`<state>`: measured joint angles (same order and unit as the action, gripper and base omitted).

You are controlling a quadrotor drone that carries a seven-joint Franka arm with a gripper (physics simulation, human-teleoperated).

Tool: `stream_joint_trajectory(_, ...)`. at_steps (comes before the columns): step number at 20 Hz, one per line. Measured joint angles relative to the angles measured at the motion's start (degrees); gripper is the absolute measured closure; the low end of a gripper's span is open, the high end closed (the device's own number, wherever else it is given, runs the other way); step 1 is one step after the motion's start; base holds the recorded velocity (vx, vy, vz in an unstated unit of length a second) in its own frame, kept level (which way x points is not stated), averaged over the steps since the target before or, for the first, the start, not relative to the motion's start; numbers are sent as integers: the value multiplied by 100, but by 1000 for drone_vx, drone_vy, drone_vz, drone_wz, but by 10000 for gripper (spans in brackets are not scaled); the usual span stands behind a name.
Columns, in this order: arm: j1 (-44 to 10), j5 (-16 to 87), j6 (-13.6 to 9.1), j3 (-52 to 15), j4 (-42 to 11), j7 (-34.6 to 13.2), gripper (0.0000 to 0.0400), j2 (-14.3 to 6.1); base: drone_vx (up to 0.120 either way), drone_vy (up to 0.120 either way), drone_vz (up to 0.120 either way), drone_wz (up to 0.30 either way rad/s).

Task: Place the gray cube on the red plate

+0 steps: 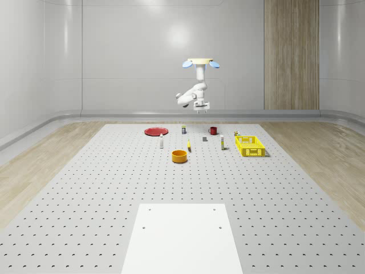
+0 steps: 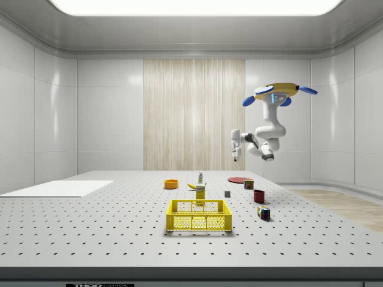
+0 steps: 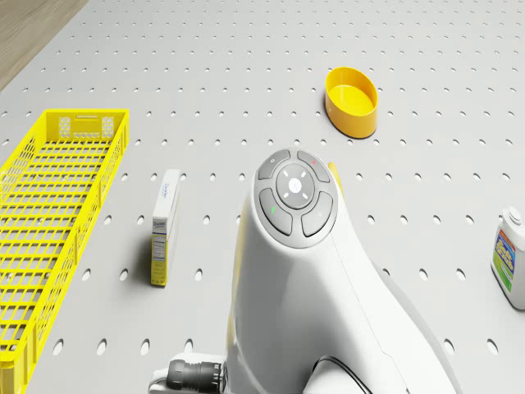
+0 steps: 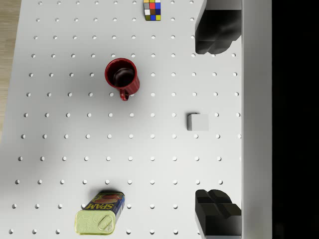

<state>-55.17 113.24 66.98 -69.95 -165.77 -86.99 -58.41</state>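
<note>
The drone (image 1: 200, 62) hovers high over the far part of the surface (image 1: 114, 188) with its fingers (image 4: 214, 37) spread wide and empty above the gray cube (image 4: 198, 122), which sits untouched, well apart from the red plate (image 1: 155, 131), so everything is left.

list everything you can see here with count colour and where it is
gray cube: 1, gray, on the table, apart from the mug
plate: 1, red, far table side
mug: 1, dark red, near cube
bowl: 1, orange-yellow, mid table
basket: 1, yellow, table edge
box: 1, white-yellow, beside basket
bottle: 1, white
Spam can: 1, yellow-blue
puzzle cube: 1, multicoloured
table: 1, gray, perforated
drone: hovering above table
gripper: jaws open, above cube
</note>
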Motion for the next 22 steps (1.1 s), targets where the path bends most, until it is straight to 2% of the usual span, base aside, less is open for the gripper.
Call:
stream_joint_trajectory(4, -240, 40, -19, -124, -15, -167, 0, -161, 120, 0, -110, 0)
stream_joint_trajectory(10, -432, -4, 66, -242, -12, -313, 0, -371, 113, 67, -20, 0)
stream_joint_trajectory(20, -593, -149, 305, -368, 7, -452, 0, -682, 0, 0, -120, 0)
stream_joint_trajectory(22, -616, -179, 357, -388, 11, -474, 0, -741, 0, 80, -120, 0)
